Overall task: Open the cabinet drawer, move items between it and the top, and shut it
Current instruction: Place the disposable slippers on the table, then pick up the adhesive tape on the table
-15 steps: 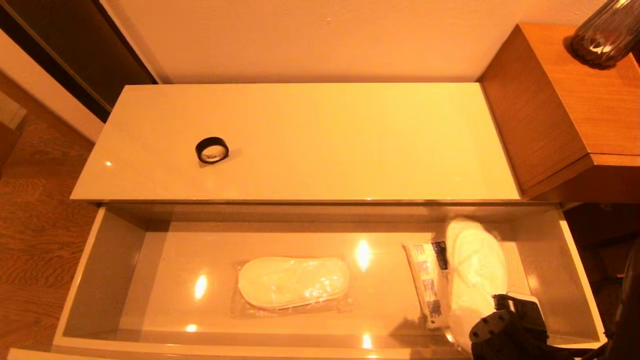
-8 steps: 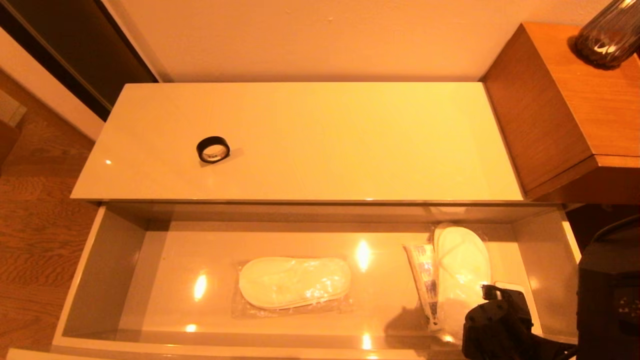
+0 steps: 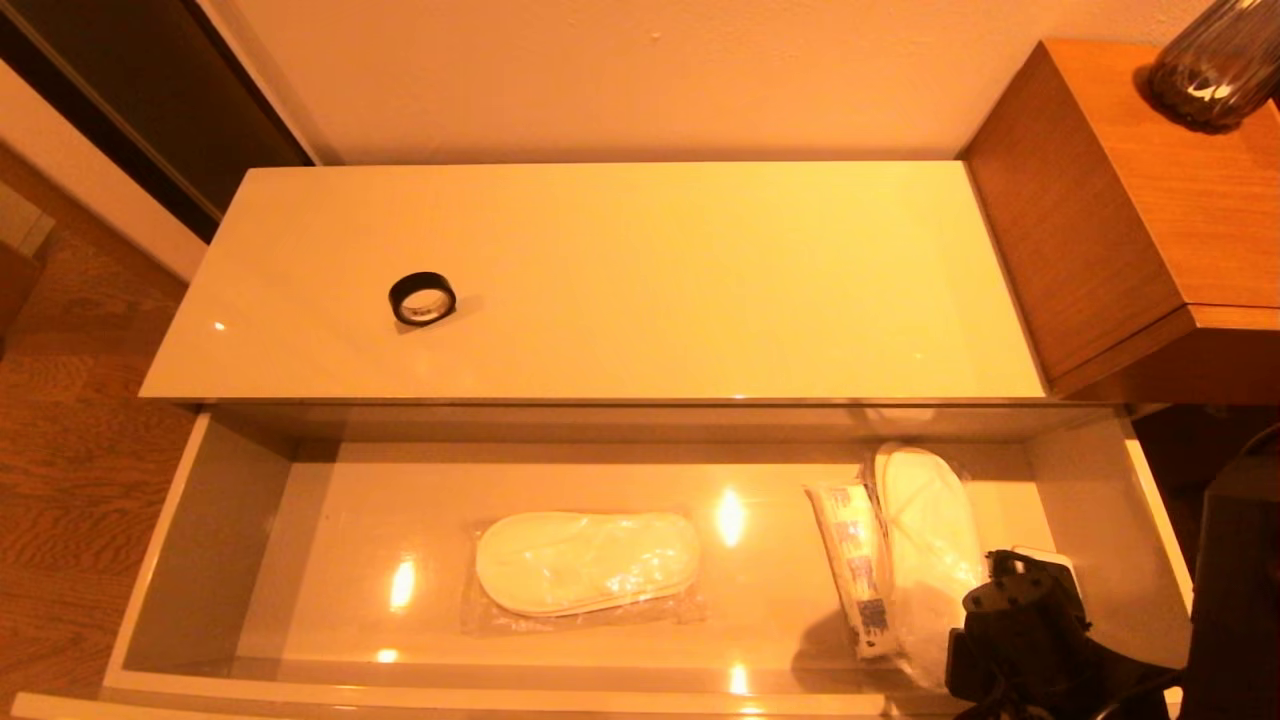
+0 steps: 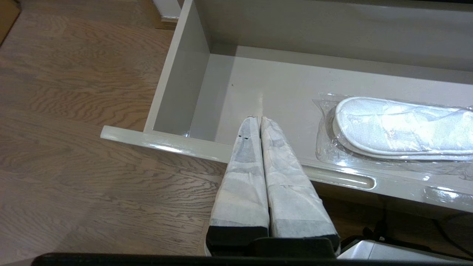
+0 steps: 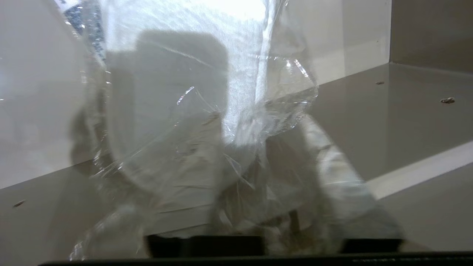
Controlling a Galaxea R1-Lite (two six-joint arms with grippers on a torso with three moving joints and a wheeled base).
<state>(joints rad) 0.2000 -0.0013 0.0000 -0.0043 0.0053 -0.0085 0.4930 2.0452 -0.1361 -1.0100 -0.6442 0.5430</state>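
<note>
The cabinet drawer is pulled fully out below the top, so the opening step looks done, and the closing step is not yet done. On the top, at about nine o'clock from its middle, the small black tape ring stands alone, well apart from everything else. In the drawer there are three items. One pair of white slippers in a clear bag lies flat near the middle of the drawer floor. At about three o'clock from it, near the right end, a second bagged slipper lies with its short end toward the back wall, and the white packet with blue print touches its left side. The right gripper is at the near end of this second slipper, at about five o'clock in the head view. In the right wrist view its fingers stand apart with the crumpled plastic between them, so I judge it is partly open and not pinching the bag firmly. The left gripper hangs closed and empty above the near left corner of the drawer. Whether more items must go between drawer and top I cannot tell; at least the drawer must be pushed in.
</note>
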